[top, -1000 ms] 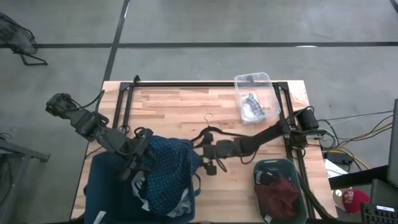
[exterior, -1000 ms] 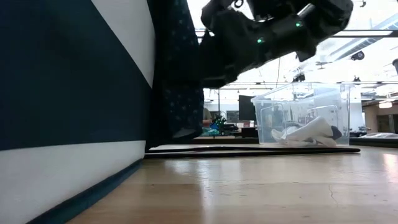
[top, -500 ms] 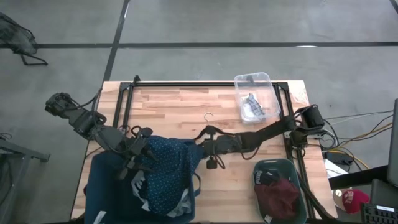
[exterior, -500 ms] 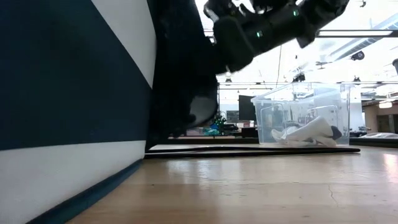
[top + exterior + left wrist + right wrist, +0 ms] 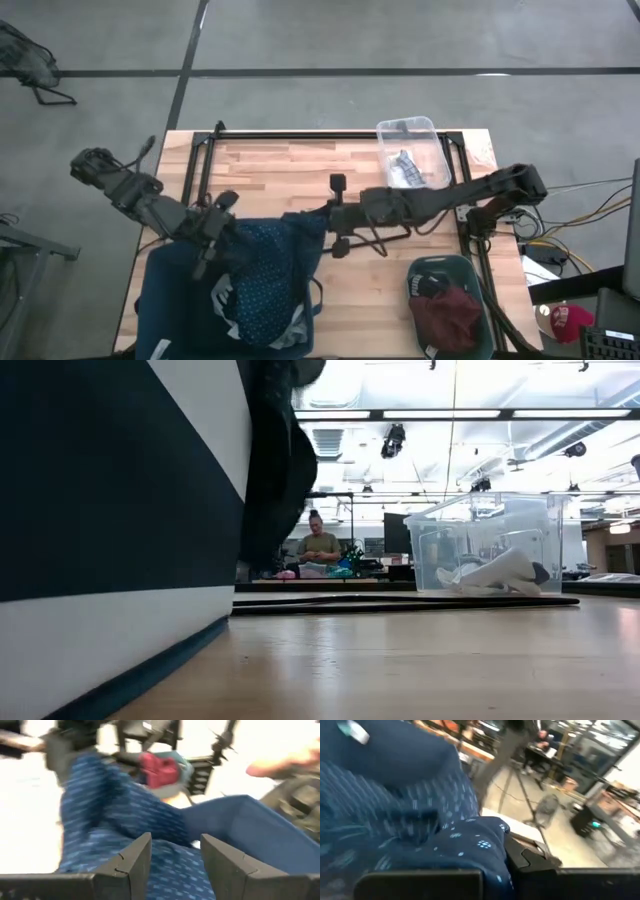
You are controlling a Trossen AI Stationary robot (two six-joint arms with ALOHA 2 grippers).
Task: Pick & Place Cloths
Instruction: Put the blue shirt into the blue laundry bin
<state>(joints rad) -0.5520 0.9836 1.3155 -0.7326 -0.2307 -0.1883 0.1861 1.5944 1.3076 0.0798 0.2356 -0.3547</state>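
The navy dotted shirt (image 5: 270,265) lies draped over the dark blue fabric bin (image 5: 165,300), with a pale garment (image 5: 225,295) under it. My left gripper (image 5: 213,228) is at the shirt's left side, and dotted cloth fills the gap between its fingers (image 5: 175,865). My right gripper (image 5: 322,215) is shut on the shirt's far right corner. In the low view the shirt (image 5: 280,460) hangs beside the bin's wall (image 5: 110,510). Both grippers are above that picture. A maroon piece (image 5: 450,320) lies in a green bin (image 5: 470,268). My left gripper has the shirt's left part (image 5: 170,882) between its two fingers, which come level from the table's left. Edge or fold, I cannot tell. My right gripper pinches the shirt's far right corner (image 5: 485,840), coming level from the table's right. The cloth bunches over the fingers, and that corner is lifted clear while the rest lies on the bin.
A clear plastic bin (image 5: 432,135) with grey-white socks (image 5: 405,168) stands at the far right, also seen in the low view (image 5: 490,545). A black frame (image 5: 300,137) runs round the tabletop. Bare wood lies between the far frame and the shirt. A person (image 5: 320,545) sits far off.
My right gripper has shut on the shirt's right corner, then gone up and toward the far edge, rising out of the low view. That corner is drawn up and toward the far edge. The rest stays on the bin. My left gripper has shifted slightly toward the far left.
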